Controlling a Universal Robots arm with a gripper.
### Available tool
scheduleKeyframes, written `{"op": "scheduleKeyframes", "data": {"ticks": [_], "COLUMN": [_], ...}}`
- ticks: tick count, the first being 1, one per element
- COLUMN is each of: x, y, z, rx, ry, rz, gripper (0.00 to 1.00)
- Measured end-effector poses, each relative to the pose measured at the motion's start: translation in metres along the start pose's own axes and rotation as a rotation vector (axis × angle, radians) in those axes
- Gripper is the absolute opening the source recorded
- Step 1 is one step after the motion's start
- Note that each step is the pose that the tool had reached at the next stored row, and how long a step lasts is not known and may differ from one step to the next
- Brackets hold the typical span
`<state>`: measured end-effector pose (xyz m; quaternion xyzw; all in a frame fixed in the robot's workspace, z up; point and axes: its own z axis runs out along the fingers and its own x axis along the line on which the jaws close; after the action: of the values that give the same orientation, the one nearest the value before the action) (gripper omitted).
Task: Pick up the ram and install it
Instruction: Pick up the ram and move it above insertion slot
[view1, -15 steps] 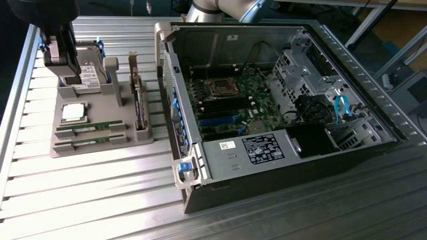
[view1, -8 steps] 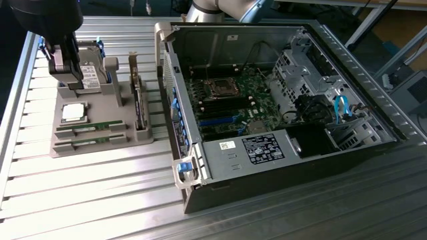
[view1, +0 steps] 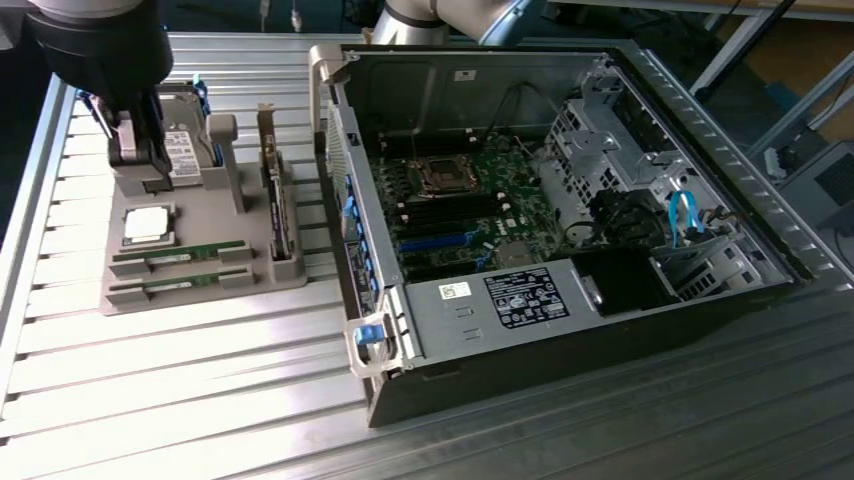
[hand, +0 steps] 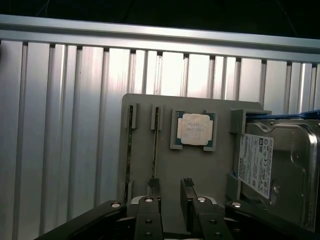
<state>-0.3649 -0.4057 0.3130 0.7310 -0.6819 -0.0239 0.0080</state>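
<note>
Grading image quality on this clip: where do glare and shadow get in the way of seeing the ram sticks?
Exterior view: glare whitens the table slats and the processor chip, yet the ram sticks in the tray read green. Wrist view: the slats flare white, the ram sticks are thin dark edge-on lines, the gripper is dark.

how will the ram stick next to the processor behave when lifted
The ram stick looks thin and flat: probably stiff, light, and fragile if twisted. It stands on edge in slots of the grey holder, so it may bind if pulled crooked. Its narrow faces may slip in the tool.
</note>
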Motion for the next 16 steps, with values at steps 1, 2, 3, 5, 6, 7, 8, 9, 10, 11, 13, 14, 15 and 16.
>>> {"op": "scheduleKeyframes", "data": {"ticks": [1, 2, 3, 5, 6, 7, 8, 9, 10, 11, 13, 14, 15, 16], "x": [0.0, 0.0, 0.0, 0.0, 0.0, 0.0, 0.0, 0.0, 0.001, 0.001, 0.001, 0.001, 0.001, 0.001], "y": [-0.0001, -0.0002, -0.0003, -0.0004, -0.0005, -0.0006, -0.0007, -0.0008, -0.0009, -0.001, -0.0013, -0.0013, -0.0014, -0.0015], "z": [0.003, 0.0048, 0.0066, 0.0102, 0.012, 0.0138, 0.0175, 0.0193, 0.0211, 0.0237, 0.0293, 0.0311, 0.033, 0.0354], "rx": [0.0, 0.0, -0.0001, -0.0001, -0.0001, -0.0002, -0.0001, -0.0001, -0.0001, -0.0001, -0.0002, -0.0003, -0.0001, -0.0002], "ry": [0.0001, 0.0001, 0.0001, 0.0001, 0.0002, 0.0002, 0.0002, 0.0002, 0.0002, 0.0003, 0.0003, 0.0003, 0.0003, 0.0004], "rz": [-0.001, -0.001, -0.002, -0.002, -0.003, -0.003, -0.004, -0.004, -0.005, -0.005, -0.007, -0.007, -0.007, -0.008], "gripper": [0.3, 0.3, 0.3, 0.3, 0.3, 0.3, 0.3, 0.3, 0.3, 0.3, 0.3, 0.3, 0.3, 0.3]}}
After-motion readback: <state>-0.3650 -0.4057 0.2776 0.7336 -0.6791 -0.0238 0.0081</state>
